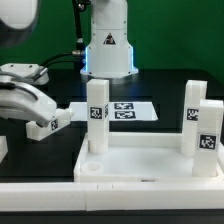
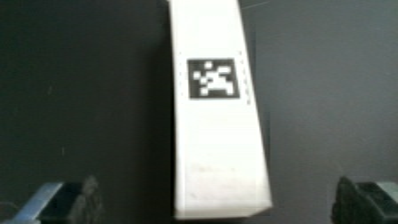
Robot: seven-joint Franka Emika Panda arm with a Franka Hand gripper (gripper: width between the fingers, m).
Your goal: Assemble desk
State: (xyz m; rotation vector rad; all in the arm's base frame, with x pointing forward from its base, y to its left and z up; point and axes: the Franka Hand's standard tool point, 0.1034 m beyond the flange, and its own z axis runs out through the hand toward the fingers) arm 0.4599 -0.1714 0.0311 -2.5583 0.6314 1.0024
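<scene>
Black surface with a green wall behind; white robot base with blue light [image 1: 108, 45] at 12 o'clock in the exterior view. Large white plastic rimmed tray-like desk top [image 1: 140, 160] sits at 5 o'clock, open side up.

Gripper [image 1: 50, 122] at 9 o'clock, jaws spread wide, holding nothing. Wrist view shows one long white square leg [image 2: 222, 110] lying flat on the surface between the two dark fingertips [image 2: 54, 200], clear gap on each side, tag facing up.

Count: one desk top; three white blocky tagged legs standing in the exterior view, one in the far corner at the exterior view's left [image 1: 96, 115], two at the exterior view's right [image 1: 207, 135] [image 1: 191, 105]; plus the leg under the wrist camera. Flat white marker board [image 1: 127, 111] behind the tray.

Risks, my read: closing off-centre could spin or skid the lying leg; a grasp far from the middle would let it droop and then jam at the corner socket. The arm's path to the tray passes close to the standing left leg, so a knock is possible.
</scene>
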